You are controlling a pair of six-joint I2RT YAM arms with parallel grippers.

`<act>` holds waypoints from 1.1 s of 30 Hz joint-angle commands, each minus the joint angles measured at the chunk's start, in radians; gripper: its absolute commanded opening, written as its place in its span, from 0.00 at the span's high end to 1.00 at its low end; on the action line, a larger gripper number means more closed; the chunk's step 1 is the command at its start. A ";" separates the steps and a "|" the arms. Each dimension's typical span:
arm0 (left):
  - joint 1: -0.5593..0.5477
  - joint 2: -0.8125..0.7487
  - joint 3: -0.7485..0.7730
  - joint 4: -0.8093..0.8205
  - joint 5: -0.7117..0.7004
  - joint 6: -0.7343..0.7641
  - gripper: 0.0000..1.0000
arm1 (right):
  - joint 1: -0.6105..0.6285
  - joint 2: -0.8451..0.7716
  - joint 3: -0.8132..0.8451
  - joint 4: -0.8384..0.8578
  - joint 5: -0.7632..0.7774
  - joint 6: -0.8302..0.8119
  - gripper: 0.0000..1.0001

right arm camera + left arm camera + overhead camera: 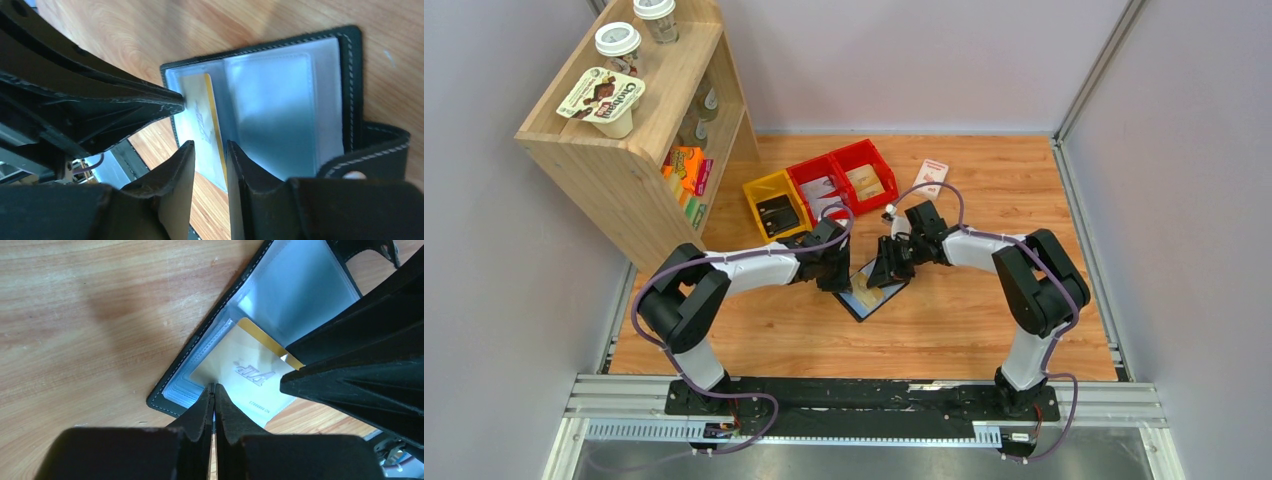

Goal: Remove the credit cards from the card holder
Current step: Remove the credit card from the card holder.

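We see a wooden table (984, 320) with clear grain, boxed in by plain grey walls (904, 60). Near its middle the black stitched card holder (280, 100) lies open, glossy bluish sleeves up. A thin gold-edged card (235, 367) sits half out of one. The left gripper (214, 390) presses its jaws together at the card's edge. The right gripper (207, 150) keeps a narrow gap and holds nothing.

credit card (235, 371) half covered, card holder (295, 285) cropped
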 commanded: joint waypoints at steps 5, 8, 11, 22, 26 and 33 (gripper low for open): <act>-0.003 0.033 0.042 -0.105 -0.086 0.098 0.95 | 0.003 -0.076 -0.046 0.199 -0.135 0.125 0.72; -0.003 0.033 0.043 -0.111 -0.091 0.124 0.96 | 0.003 -0.078 -0.057 0.251 -0.153 0.154 0.73; -0.003 0.027 0.045 -0.108 -0.092 0.135 0.96 | 0.004 -0.059 -0.060 0.275 -0.163 0.171 0.75; -0.005 0.028 0.045 -0.107 -0.082 0.144 0.96 | 0.032 0.063 -0.002 0.181 -0.161 0.116 0.76; -0.003 0.028 0.045 -0.111 -0.083 0.144 0.96 | 0.030 0.082 0.015 0.137 -0.140 0.096 0.76; -0.005 0.033 0.045 -0.131 -0.079 0.148 0.97 | -0.006 0.076 -0.020 0.212 -0.198 0.145 0.78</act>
